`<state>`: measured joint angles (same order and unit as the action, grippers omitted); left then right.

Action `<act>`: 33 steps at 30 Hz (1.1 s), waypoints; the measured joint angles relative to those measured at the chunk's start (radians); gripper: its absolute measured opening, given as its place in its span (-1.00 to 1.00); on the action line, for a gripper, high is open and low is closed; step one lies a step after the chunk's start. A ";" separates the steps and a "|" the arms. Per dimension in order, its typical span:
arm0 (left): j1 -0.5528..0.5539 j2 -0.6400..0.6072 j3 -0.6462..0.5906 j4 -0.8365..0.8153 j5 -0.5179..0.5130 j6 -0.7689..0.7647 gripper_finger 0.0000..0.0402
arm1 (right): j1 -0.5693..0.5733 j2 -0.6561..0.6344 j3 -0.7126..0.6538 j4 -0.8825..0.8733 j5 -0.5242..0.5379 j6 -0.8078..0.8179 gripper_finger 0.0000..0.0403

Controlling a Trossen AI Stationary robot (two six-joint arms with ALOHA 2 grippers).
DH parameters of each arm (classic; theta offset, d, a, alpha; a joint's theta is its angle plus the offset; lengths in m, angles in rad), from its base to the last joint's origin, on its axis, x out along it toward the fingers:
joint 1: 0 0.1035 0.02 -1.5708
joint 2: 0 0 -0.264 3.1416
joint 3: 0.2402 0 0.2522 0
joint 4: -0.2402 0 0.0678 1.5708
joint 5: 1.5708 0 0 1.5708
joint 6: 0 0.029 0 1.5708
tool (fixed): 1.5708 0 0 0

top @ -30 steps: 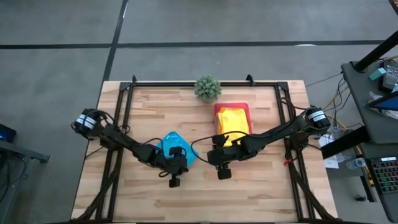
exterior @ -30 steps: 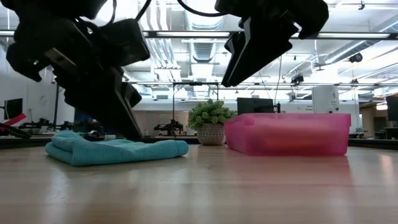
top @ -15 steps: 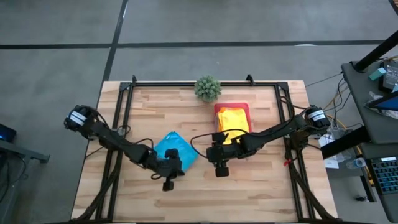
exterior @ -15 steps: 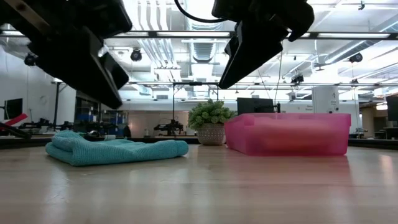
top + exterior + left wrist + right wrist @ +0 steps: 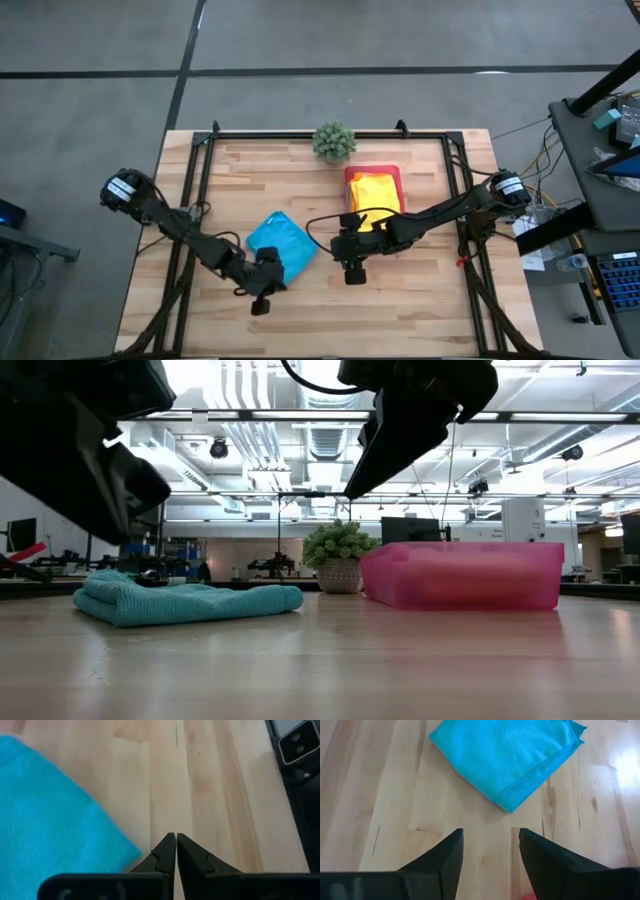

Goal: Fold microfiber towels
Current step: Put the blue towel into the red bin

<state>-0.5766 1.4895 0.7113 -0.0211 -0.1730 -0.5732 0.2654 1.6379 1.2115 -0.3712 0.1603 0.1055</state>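
High view: plant [image 5: 334, 141] behind pink tray [image 5: 350, 176]; turquoise towel [image 5: 280, 243] beside.

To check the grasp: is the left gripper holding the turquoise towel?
No, the left gripper is shut on nothing, over bare wood beside the turquoise towel.

Turquoise towel [image 5: 279, 242] folded, flat on table; yellow towel [image 5: 374, 190] in tray (folded).

Picture's edge crops the turquoise towel [image 5: 55, 815].
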 joint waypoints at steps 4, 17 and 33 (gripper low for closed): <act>-0.009 0.000 0.000 -0.028 0.000 -0.029 -0.99 | -0.001 0.000 -0.008 0.011 0.000 0.000 -0.09; -0.023 -0.002 0.000 -0.230 0.003 -0.173 -0.99 | -0.011 0.000 -0.052 0.044 -0.001 0.010 -0.09; -0.031 -0.003 0.000 -0.536 0.019 -0.337 -0.99 | -0.018 0.000 -0.073 0.073 -0.001 0.015 -0.09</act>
<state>-0.6079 1.4860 0.7108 -0.5571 -0.1540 -0.9104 0.2478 1.6379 1.1385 -0.2977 0.1596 0.1204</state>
